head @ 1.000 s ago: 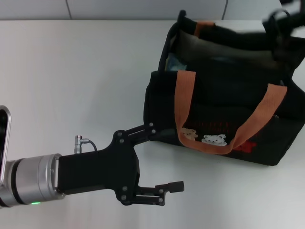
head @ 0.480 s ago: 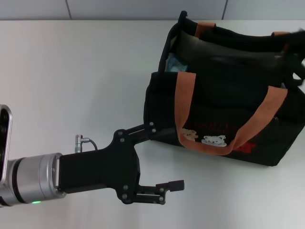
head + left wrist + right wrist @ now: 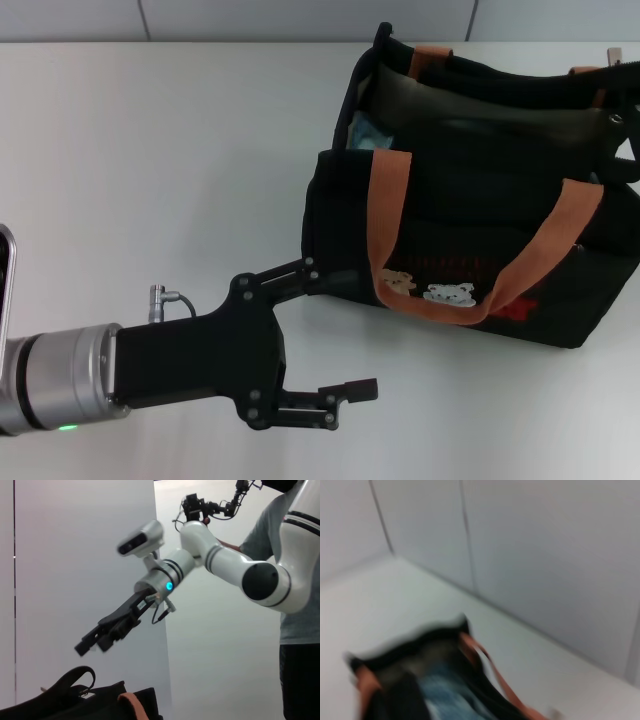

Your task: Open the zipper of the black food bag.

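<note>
The black food bag (image 3: 470, 220) stands on the white table (image 3: 150, 150), orange-brown handles hanging, bear patches on its front. Its mouth gapes, showing greyish lining, and the zipper (image 3: 500, 86) along the top edge lies parted. A small silver piece (image 3: 611, 53) shows at the far right end. My left gripper (image 3: 345, 330) is open at the bag's near-left bottom corner, its upper fingertip (image 3: 316, 273) against the fabric. In the left wrist view my right gripper (image 3: 92, 644) hangs open in the air above the bag's end (image 3: 75, 690), holding nothing. The right wrist view looks down on the bag (image 3: 400, 695).
Something light blue (image 3: 365, 130) lies inside the bag at its left end. The table runs back to a grey wall. A person (image 3: 300, 555) stands behind the right arm in the left wrist view.
My right gripper has drawn away from the bag's right end and left the head view. My left gripper has barely moved.
</note>
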Controlling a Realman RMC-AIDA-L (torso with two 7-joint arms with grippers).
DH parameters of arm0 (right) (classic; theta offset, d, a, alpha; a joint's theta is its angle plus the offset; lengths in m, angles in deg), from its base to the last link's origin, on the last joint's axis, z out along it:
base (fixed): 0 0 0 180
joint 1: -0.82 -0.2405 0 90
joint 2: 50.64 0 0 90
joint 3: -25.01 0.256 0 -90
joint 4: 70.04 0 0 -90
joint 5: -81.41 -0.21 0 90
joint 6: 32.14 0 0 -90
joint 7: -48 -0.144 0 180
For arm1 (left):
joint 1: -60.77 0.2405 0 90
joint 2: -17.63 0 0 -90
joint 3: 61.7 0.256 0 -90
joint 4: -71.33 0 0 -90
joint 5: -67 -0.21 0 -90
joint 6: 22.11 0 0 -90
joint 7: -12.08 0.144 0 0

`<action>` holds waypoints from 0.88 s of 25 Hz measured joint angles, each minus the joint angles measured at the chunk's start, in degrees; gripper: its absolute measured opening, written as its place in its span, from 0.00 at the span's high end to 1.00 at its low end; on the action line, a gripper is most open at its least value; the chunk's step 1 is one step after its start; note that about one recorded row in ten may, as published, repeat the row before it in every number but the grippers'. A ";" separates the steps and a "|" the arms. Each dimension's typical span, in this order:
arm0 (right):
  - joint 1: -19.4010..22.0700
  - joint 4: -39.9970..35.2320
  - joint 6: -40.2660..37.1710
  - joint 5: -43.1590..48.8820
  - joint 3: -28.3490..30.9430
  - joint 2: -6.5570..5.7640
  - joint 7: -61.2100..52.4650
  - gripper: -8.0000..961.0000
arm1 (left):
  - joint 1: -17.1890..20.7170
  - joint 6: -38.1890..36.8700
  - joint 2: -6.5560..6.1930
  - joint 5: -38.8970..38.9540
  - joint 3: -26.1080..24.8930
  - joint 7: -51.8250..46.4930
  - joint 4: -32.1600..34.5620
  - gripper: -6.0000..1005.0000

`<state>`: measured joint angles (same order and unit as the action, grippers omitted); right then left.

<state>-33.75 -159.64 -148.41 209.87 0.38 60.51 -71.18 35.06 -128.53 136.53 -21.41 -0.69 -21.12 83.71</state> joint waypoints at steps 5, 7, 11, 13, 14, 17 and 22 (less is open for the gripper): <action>11.11 13.84 1.58 -21.43 0.67 0.91 11.16 0.13 | 1.38 -1.02 -0.31 -0.01 -0.02 -0.55 1.03 0.15; 12.33 15.94 0.90 -22.68 0.35 1.00 13.79 0.13 | 2.22 -1.35 -0.48 -0.09 -0.02 -1.33 2.26 0.15; 15.85 25.49 -4.96 -23.40 -0.75 2.72 29.19 0.13 | 4.29 -1.56 -0.79 -0.33 -0.02 -4.37 5.50 0.15; 17.48 31.15 -7.49 -21.43 -2.19 4.31 38.31 0.13 | 5.55 -1.62 -0.92 -0.38 -0.02 -5.54 7.06 0.15; 17.48 31.15 -7.49 -21.43 -2.19 4.31 38.31 0.13 | 5.55 -1.62 -0.92 -0.38 -0.02 -5.54 7.06 0.15; 18.25 36.13 -7.80 -18.69 -4.88 5.83 45.15 0.13 | 5.95 -1.67 -0.95 -0.46 -0.02 -5.83 7.50 0.15; 17.01 42.91 -4.68 -12.07 -6.00 7.80 51.71 0.13 | 5.98 -1.44 -0.95 -0.52 -0.02 -5.83 7.53 0.15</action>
<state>-16.74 -116.72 -153.09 197.80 -5.62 68.31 -19.47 41.05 -129.97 135.58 -21.94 -0.71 -26.95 91.24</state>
